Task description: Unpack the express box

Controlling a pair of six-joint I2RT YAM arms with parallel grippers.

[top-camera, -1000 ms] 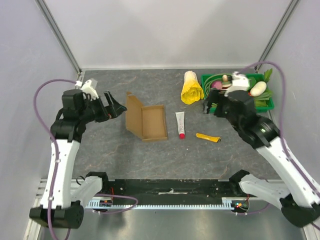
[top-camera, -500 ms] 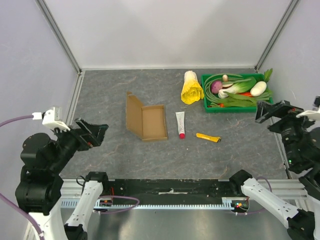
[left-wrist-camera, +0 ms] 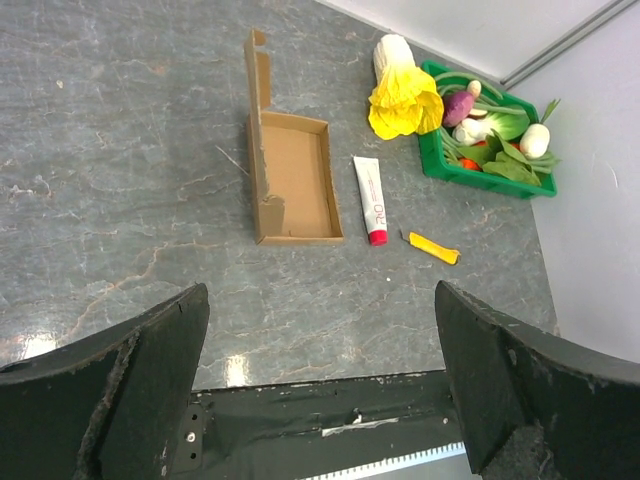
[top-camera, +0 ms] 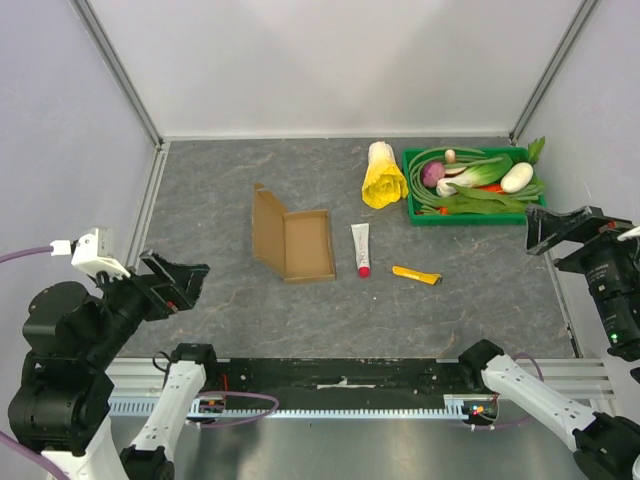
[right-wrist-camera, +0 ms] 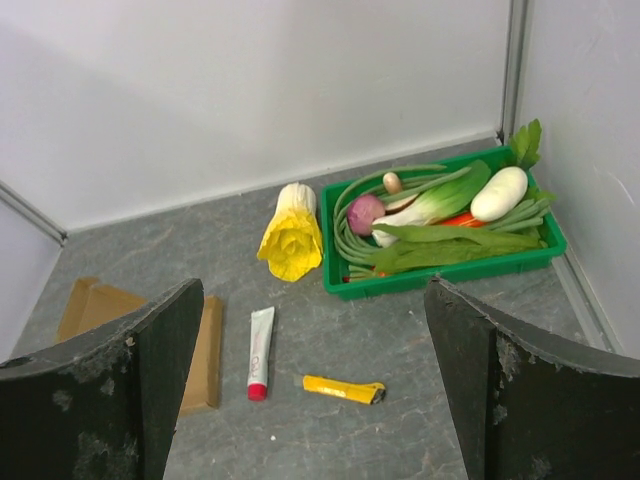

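Nearest the base rail, the left claw (top-camera: pixel 176 283) hangs wide open with nothing between its fingers, well short of the box and off to its left. The right claw (top-camera: pixel 563 228) is also wide open and empty, well apart from the box on its right.

The box (top-camera: pixel 305 246) lies on the grey table (top-camera: pixel 220 190) about midway between the two arms. Its flap (top-camera: pixel 264 226) is folded out and standing up along its left edge. From the left wrist view the inside looks bare, though the near wall may hide a thin strip of the floor. A white tube with a red cap (top-camera: pixel 360 250) lies just beside the box's right wall, parallel to it and not touching. A yellow cutter (top-camera: pixel 415 275) lies further right of the box and slightly nearer the arms. Beyond the box and to its right are a yellow cabbage (top-camera: pixel 383 178) and then a green tray (top-camera: pixel 478 219) of vegetables against the far right corner.

The unpacking looks done, or close to it, so the main risk is in any return reach:
- **Flap:** it stands proud on the left claw's side, and a low approach from there could catch it.
- **Box:** it is light cardboard, so a catch on the flap would shove it into the tube.
- **Right side:** a low sweep from the right toward the box would meet the cutter first and knock it along.
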